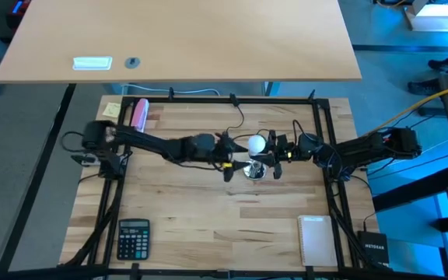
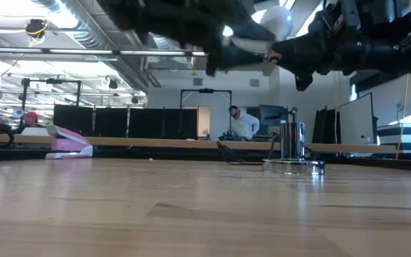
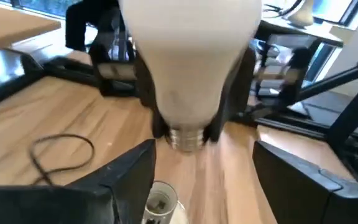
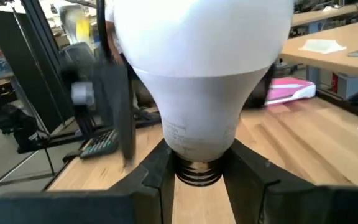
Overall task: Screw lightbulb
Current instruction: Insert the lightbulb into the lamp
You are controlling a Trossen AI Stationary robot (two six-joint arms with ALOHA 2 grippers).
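The white lightbulb (image 1: 257, 144) hangs upright in the air, globe up and dark screw base (image 4: 197, 175) down, over the middle of the table. My right gripper (image 4: 197, 165) is shut on it, reaching in from the table's right. The round silver socket (image 1: 253, 169) with its black cord stands on the table just below and near the bulb; it also shows in the low view (image 2: 292, 148). My left gripper (image 3: 207, 180) is open and empty, its fingers spread wide just left of the bulb and over the socket. My right gripper pinches the bulb's narrow neck (image 4: 197, 146), just above the screw base, between its two fingers (image 4: 156, 168). The fingers come about level from the table's right side. The bulb stands upright in the hold, lifted clear of the table and above the socket.
A calculator (image 1: 133, 238) lies at the near left, a white pad (image 1: 317, 239) at the near right, and a pink-and-white object (image 1: 139, 114) at the far left. Black frame rails (image 1: 325, 140) edge the table. A person (image 2: 245, 123) stands far off in the room behind.
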